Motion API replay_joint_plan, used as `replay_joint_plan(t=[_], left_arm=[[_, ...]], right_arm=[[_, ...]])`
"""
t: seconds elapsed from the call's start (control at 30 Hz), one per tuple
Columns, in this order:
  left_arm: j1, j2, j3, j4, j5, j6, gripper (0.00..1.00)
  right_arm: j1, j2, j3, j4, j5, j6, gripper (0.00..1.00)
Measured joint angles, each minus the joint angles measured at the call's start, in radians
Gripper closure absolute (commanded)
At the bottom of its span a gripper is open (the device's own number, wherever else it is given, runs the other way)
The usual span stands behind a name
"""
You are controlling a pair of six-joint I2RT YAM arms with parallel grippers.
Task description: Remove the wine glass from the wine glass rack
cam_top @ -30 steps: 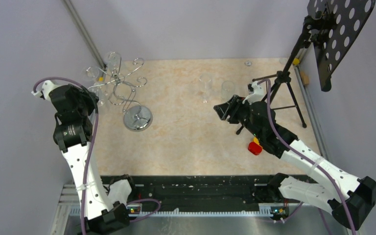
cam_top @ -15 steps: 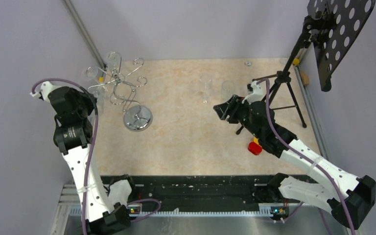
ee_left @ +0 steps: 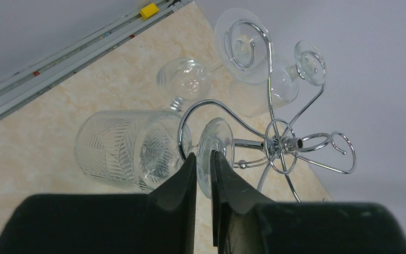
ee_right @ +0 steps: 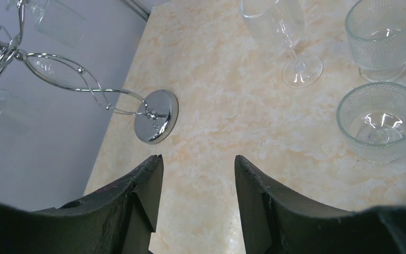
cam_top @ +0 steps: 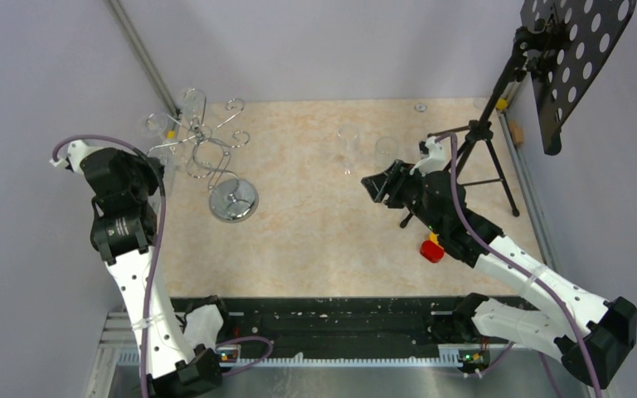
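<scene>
Wine glass (ee_left: 121, 151), clear with a leaf pattern cut into its bowl, hangs upside down from a curled arm of the wine glass rack (cam_top: 234, 201). The rack is a shiny chrome wire stand with looping arms and a round mirrored base, standing at the far left of the beige marbled tabletop (cam_top: 315, 224). The wine glass is on the rack's left side, the side nearest the left arm (cam_top: 137, 274).

That white and black arm rises from its base at the near left edge and stretches away toward the far side. Its wrist bends right toward the rack. In the left wrist view, the black fingers of the left pincer (ee_left: 203, 157) are almost together, clamped on the thin round foot of the glass, just beside the wire loop that carries it. Two more clear glasses (ee_left: 187, 79) hang on other loops farther off.

The right arm (cam_top: 506, 257) reaches from the near right corner diagonally toward the middle of the tabletop. Its right pincer (ee_right: 198, 161) has its fingers wide apart, holding nothing, aimed left toward the rack. A tall clear flute (ee_right: 280, 21) and two patterned glass bowls (ee_right: 380, 119) stand on the tabletop near it. A black tripod music stand (cam_top: 576, 58) is at the far right.
</scene>
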Motion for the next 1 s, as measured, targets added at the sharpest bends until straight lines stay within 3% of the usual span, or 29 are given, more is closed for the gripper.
replay_joint_plan(t=[0.2,0.7,1.0], left_arm=[[0.000,-0.011,-0.007,0.015,-0.001,-0.009,1.00],[0.000,-0.167,-0.193,0.222,-0.055,-0.119,1.00],[0.000,-0.163,-0.212,0.270,-0.054,-0.185,1.00]], right_arm=[[-0.002,0.000,0.000,0.001,0.000,0.000,0.47],[-0.004,0.000,0.000,0.004,0.004,0.000,0.47],[-0.004,0.000,0.000,0.006,0.011,0.000,0.47]])
